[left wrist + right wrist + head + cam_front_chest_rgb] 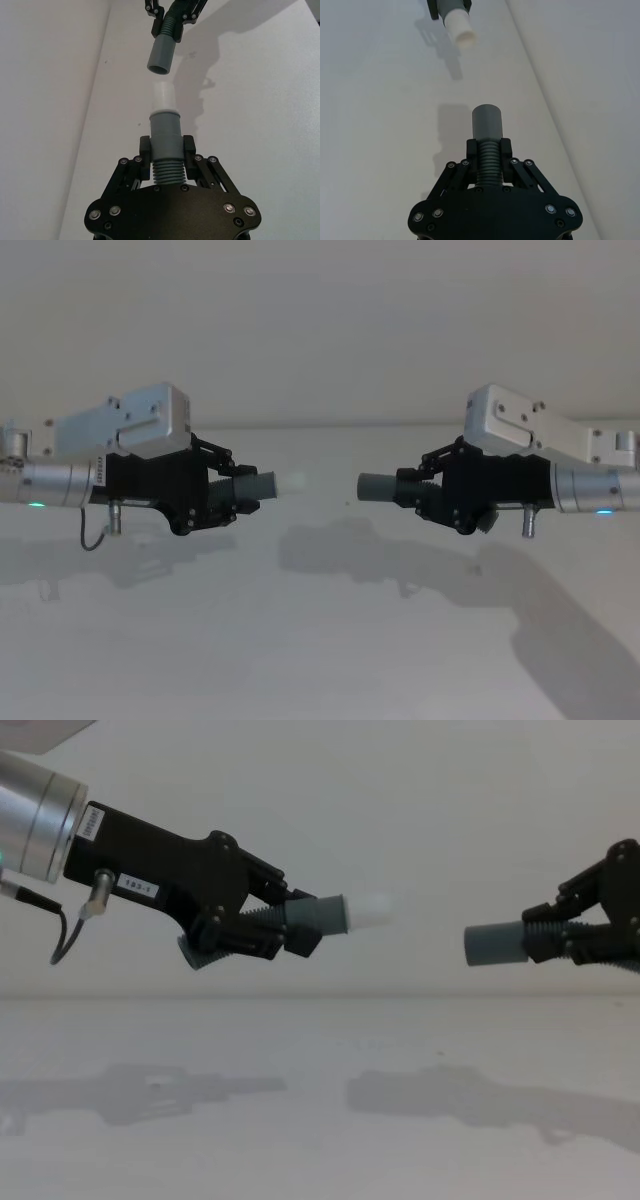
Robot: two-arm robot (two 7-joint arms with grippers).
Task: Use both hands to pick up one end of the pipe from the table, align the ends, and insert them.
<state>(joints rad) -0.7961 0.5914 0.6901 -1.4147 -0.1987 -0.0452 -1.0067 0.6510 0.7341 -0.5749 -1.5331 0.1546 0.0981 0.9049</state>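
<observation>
Seen from the head, the left gripper (pixel 232 502) pinches a ribbed grey pipe piece (pixel 255 488) whose smooth white tip (pixel 292 483) juts past its jaws, while from the chest the right gripper (pixel 560 937) clamps the hollow-mouthed grey piece (pixel 495 943), the ends facing but apart above the matte white table (pixel 320 1120).

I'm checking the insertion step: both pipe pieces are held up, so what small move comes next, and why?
Probably bring the two ends together along one line. The left end effector holds the piece with the white tip; the right end effector holds the hollow grey mouth. They face each other across an open gap, roughly level.
</observation>
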